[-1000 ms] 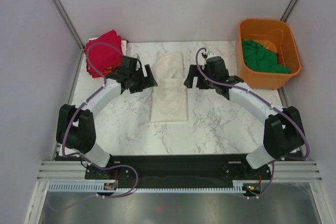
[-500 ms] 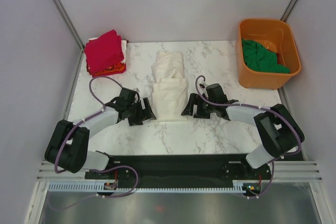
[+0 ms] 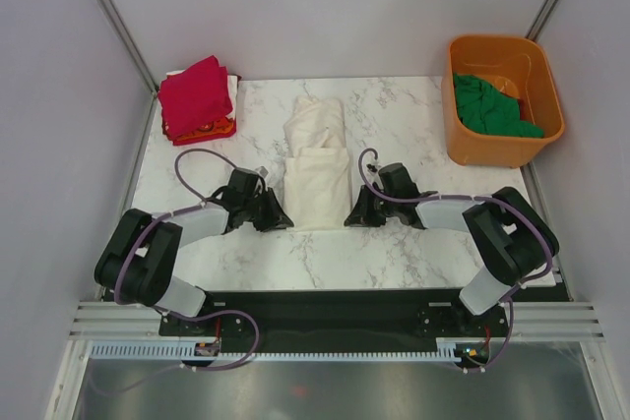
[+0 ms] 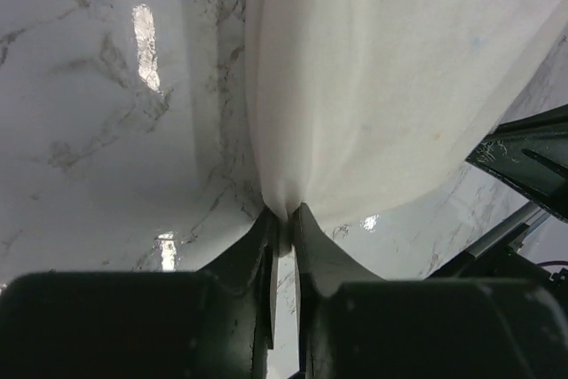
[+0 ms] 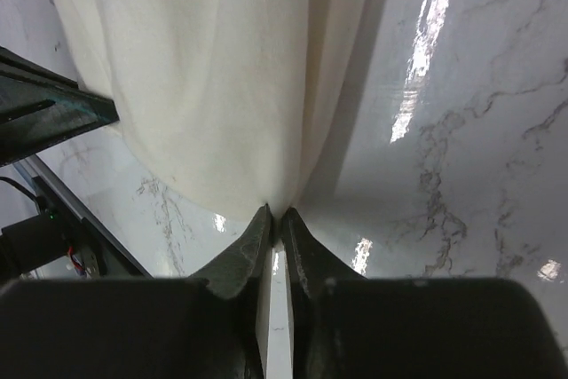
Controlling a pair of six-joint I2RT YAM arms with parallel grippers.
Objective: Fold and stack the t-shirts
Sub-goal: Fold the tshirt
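The marble counter (image 3: 404, 125) sits between grey walls (image 3: 59, 95). The cream shirt (image 3: 317, 169) lies folded into a long strip down the counter's middle, between the two arms. The left gripper (image 3: 280, 216) is at the strip's near left corner and the right gripper (image 3: 350, 216) at its near right corner. In each wrist view the jaws are almost together, pinching the cloth's edge. The red shirt (image 3: 195, 93) lies on the orange-red shirt (image 3: 219, 129) at the far left corner. The green shirt (image 3: 489, 107) is in the tub (image 3: 492, 150). A second ago both grippers stood wide open farther up, beside the strip's middle. They have since drawn back to the near hem and closed on it.
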